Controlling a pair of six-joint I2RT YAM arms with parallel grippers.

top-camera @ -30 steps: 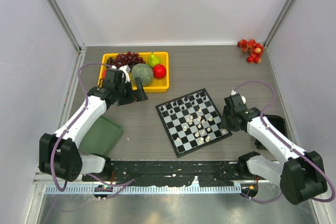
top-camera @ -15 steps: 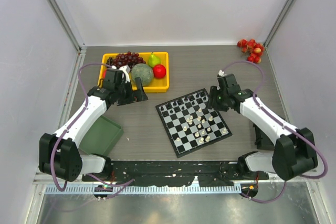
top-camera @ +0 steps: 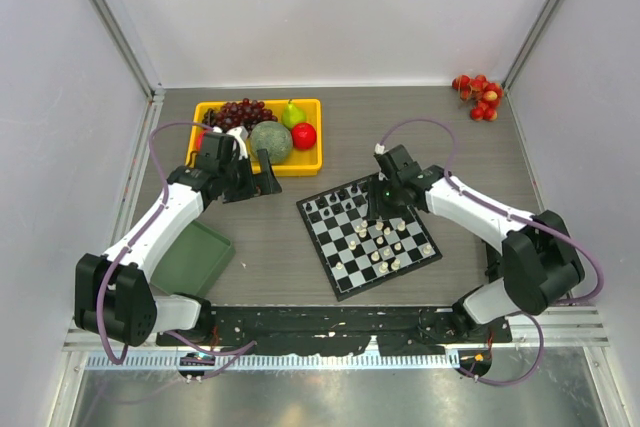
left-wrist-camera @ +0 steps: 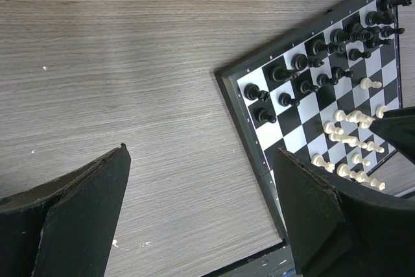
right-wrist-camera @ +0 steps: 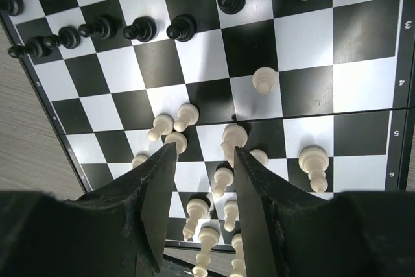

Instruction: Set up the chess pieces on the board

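Observation:
The board point(top-camera: 368, 234) lies tilted at the table's middle, with black chess pieces point(top-camera: 345, 197) along its far side and cream-white chess pieces point(top-camera: 386, 253) bunched on its near half. My right gripper point(top-camera: 376, 209) hangs over the board's far half. In the right wrist view its jaws point(right-wrist-camera: 204, 150) stand apart and hold nothing; white pieces point(right-wrist-camera: 233, 137) stand on the squares below them, and black pieces point(right-wrist-camera: 139, 28) line the upper rows. My left gripper point(top-camera: 264, 181) is wide open above bare table left of the board point(left-wrist-camera: 324, 95), its fingertips point(left-wrist-camera: 120, 157) empty.
A yellow tray point(top-camera: 305, 164) at the back left holds grapes point(top-camera: 240, 112), a green melon point(top-camera: 270, 139), a pear point(top-camera: 292, 113) and a red apple point(top-camera: 304, 135). A green tray point(top-camera: 195, 257) sits at the near left. Red fruits point(top-camera: 477, 95) lie in the back right corner.
My right arm swung from the board's right edge leftward and out over the board's far half, and its jaws widened. The left arm has not moved.

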